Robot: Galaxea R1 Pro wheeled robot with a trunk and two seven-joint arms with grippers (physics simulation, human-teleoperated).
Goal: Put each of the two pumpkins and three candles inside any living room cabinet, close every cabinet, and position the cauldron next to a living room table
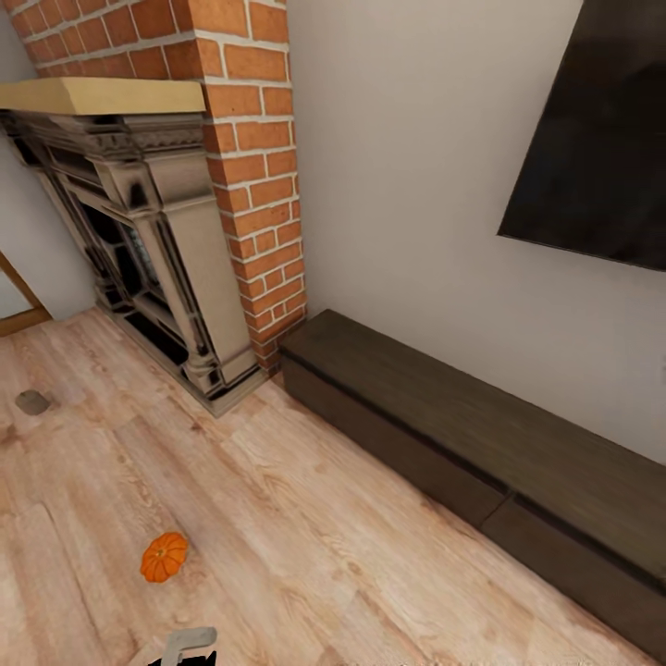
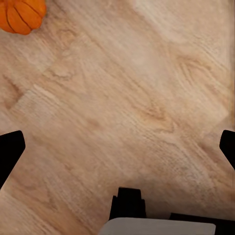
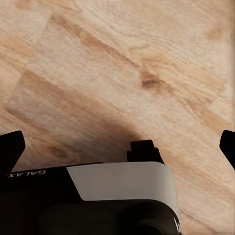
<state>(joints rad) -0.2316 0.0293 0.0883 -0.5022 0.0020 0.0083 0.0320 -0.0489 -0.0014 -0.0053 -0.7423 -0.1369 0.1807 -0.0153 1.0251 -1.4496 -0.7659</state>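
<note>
Head view: one small orange pumpkin on the wooden floor, stem side tilted, well apart from the long dark-brown cabinet against the wall, every drawer front flush and shut. A grey piece of an arm poking in at the bottom edge, just near the pumpkin. Left wrist view: left gripper spread wide, fingertips dark at both edges, nothing between them but bare planks; same pumpkin off at a corner, not yet lined up. Right wrist view: right gripper likewise spread and empty, over floor.

Likely step: fetching this pumpkin. Best done by centring the left gripper over the fruit first, descending straight, closing across the ribbed middle rather than the stem; round body, prone to rolling if nudged from one side. A drawer needs opening before any drop-off.

Floor: pale oak-look planks, smooth, level. Room: red brick chimney with an ornate dark fireplace under a pale mantel, a black screen on the plain wall, a small grey-brown lump on the floor far off, too indistinct to name.
</note>
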